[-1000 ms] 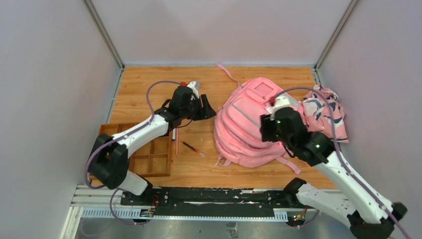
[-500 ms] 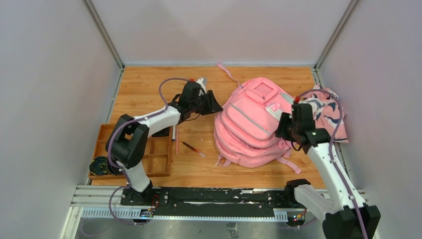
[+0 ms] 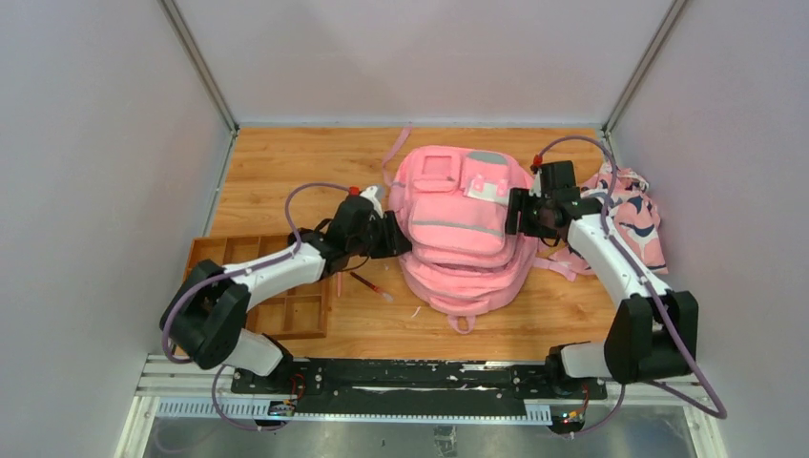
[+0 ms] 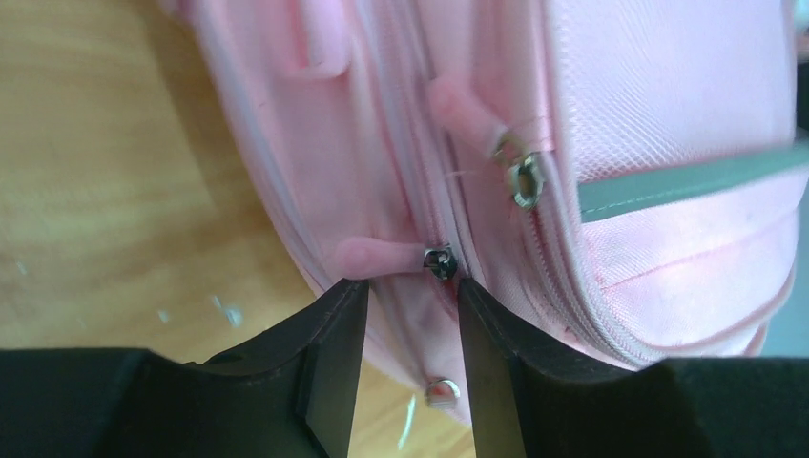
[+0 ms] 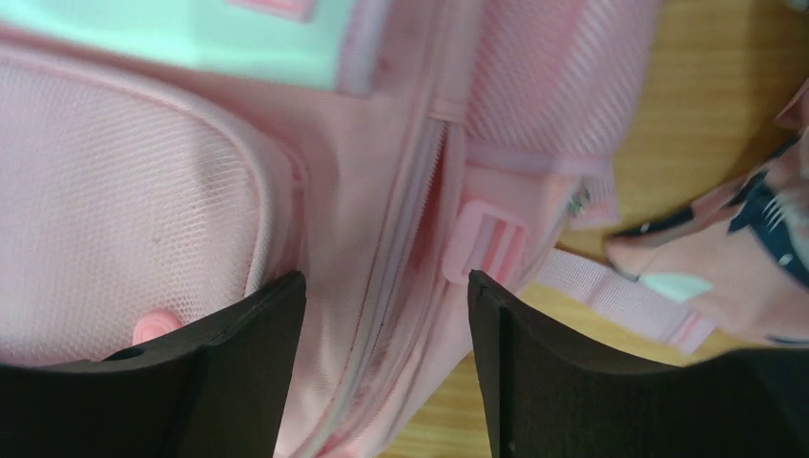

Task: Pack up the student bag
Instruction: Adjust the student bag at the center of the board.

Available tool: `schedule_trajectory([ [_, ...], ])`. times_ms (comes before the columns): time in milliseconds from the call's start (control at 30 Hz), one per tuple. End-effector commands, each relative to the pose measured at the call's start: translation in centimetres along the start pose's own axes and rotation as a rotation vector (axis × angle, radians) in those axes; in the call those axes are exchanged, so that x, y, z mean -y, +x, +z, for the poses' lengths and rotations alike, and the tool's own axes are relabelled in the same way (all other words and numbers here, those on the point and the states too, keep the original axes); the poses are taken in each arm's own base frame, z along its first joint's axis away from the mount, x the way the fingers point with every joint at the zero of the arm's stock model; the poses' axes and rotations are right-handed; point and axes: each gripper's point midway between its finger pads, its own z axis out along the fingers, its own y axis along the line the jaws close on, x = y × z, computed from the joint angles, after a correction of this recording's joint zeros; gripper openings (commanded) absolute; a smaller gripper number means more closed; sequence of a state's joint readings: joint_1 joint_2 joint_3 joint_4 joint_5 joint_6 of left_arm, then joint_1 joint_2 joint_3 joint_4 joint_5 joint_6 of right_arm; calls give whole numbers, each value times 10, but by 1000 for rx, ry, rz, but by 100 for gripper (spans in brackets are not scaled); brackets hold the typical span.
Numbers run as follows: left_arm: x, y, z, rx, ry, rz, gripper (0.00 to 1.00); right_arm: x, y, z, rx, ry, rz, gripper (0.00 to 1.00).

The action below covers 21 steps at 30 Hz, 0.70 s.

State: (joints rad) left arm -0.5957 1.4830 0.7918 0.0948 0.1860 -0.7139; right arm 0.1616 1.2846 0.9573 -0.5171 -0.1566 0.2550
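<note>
Trouble, if it comes, starts low on the left. Nearest the bases, a wooden tray (image 3: 205, 250) and a red pen (image 3: 370, 284) lie on the table (image 3: 277, 172) under the reach of the left arm, and a careless swing could sweep the pen away.

Further in, the left fingers (image 4: 343, 315) stand apart, straddling a metal zipper slider (image 4: 441, 260) on the flank of the student bag (image 3: 458, 248), which lies front-up mid-table. If they close off-centre they could pinch loose fabric instead of the slider, and a pull would then drag the whole bag rather than open it.

On the bag's far right side the right fingers (image 5: 272, 315) are also spread, seemingly set around a zipper seam and holding nothing I can make out. If they give no brace, the bag slides. Beyond them, a patterned cloth (image 3: 634, 215) could snag.
</note>
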Motion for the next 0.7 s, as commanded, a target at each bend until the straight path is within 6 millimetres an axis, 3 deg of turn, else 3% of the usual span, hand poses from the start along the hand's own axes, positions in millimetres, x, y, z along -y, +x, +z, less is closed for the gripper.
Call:
schedule_trajectory([
  [0, 49, 54, -27, -104, 154, 25, 48, -29, -57, 9, 104, -68, -93, 73],
  [67, 67, 69, -40, -121, 198, 45, 49, -19, -71, 14, 97, 2, -113, 76],
  [133, 80, 71, -52, -124, 226, 77, 49, -19, -80, 16, 78, 18, -123, 77],
  [267, 70, 58, -80, -96, 134, 205, 52, -27, -104, -6, 142, 8, -131, 77],
  [367, 54, 36, -96, -20, 22, 286, 53, -28, -107, -26, 191, 12, -125, 78],
  [500, 45, 20, -100, 18, -67, 326, 56, -40, -85, -54, 228, -41, -89, 78],
  [667, 48, 12, -93, 22, -76, 297, 58, -79, -22, -81, 255, -112, -133, 76],
])
